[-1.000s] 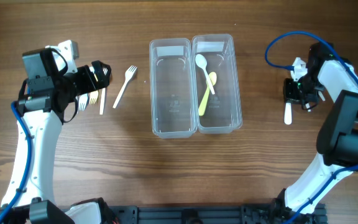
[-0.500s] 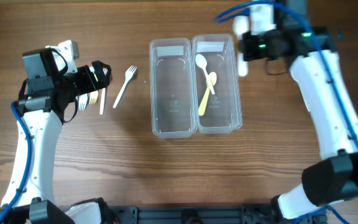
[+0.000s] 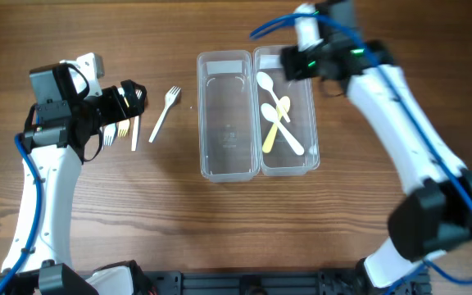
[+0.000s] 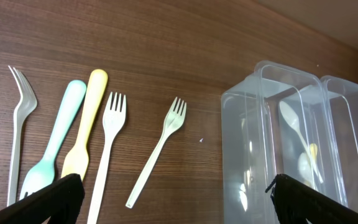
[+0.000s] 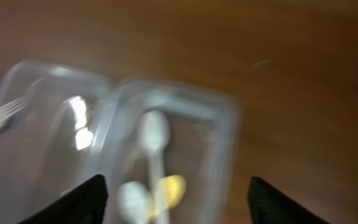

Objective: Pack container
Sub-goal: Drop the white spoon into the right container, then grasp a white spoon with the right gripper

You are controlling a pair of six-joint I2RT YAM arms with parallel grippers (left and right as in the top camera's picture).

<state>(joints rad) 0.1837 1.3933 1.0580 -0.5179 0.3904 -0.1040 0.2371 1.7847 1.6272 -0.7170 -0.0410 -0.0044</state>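
Note:
Two clear containers stand side by side mid-table. The left container (image 3: pixel 229 123) holds nothing. Inside the right container (image 3: pixel 311 98) lie a white spoon (image 3: pixel 265 82), a yellow spoon (image 3: pixel 270 131) and a second white spoon (image 3: pixel 285 135) crossing it. My right gripper (image 3: pixel 296 62) hovers open over that container's far end, with nothing between its fingers (image 5: pixel 179 205). The blurred right wrist view shows the spoons (image 5: pixel 153 134) below. My left gripper (image 3: pixel 129 100) hangs open (image 4: pixel 179 205) over the cutlery at the left. A white fork (image 3: pixel 164 113) (image 4: pixel 160 149) lies apart from that group.
Beside the lone fork lie another white fork (image 4: pixel 107 143), a yellow-handled utensil (image 4: pixel 86 124), a teal one (image 4: pixel 55 140) and a clear fork (image 4: pixel 17 130), partly under my left gripper in the overhead view. The wood table's right side still holds white utensils, hidden by my right arm in the overhead view.
My right arm swung from the table's right side to above the right container and opened. The white spoon it carried now lies inside. The left arm stayed put.

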